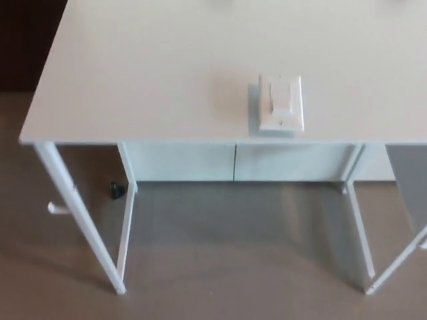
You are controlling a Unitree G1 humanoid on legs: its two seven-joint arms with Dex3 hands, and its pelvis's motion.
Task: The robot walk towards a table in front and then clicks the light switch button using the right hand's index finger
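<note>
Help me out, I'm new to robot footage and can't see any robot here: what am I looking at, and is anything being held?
This picture comes from a camera on a humanoid robot's head, looking down at what is in front of it. That is why no robot shows: neither of its two black hands is in view, so nothing can be seen held. You see a white table on thin white legs, standing on a grey-brown floor. Near the table's front edge lies a white light switch, the thing the robot is meant to press. A small dark object sits on the floor under the table.
</note>
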